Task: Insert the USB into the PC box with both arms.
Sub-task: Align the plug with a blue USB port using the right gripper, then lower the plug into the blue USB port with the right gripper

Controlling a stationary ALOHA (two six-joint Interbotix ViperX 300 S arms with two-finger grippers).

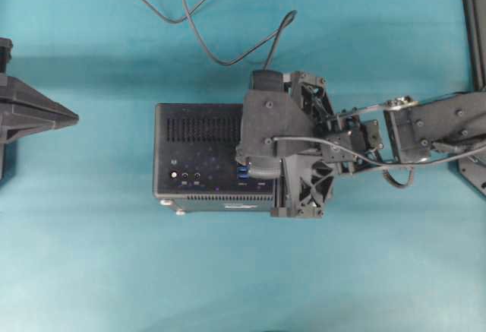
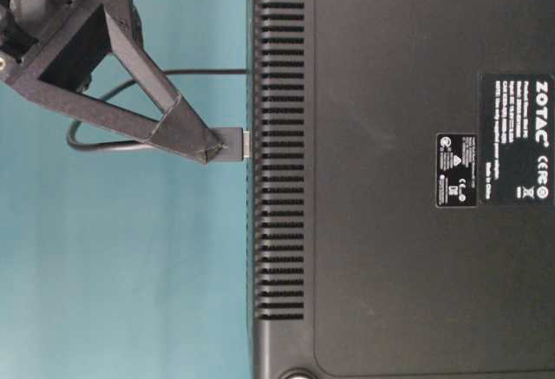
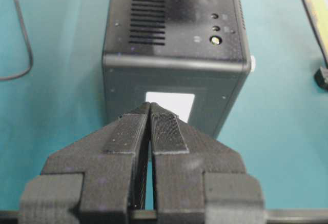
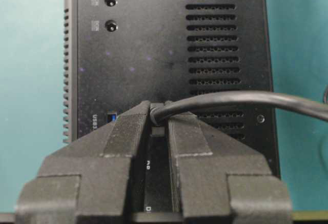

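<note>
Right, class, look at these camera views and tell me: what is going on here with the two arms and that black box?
The right gripper is shut on the USB plug and holds it at the face of the PC box, at the blue ports; how far it is in cannot be told. The cable trails away across the teal table. The left gripper is closed and empty, its tips well short of the box's end.

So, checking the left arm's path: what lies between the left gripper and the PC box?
Only bare teal table lies between the left gripper and the PC box, per the overhead view.
</note>
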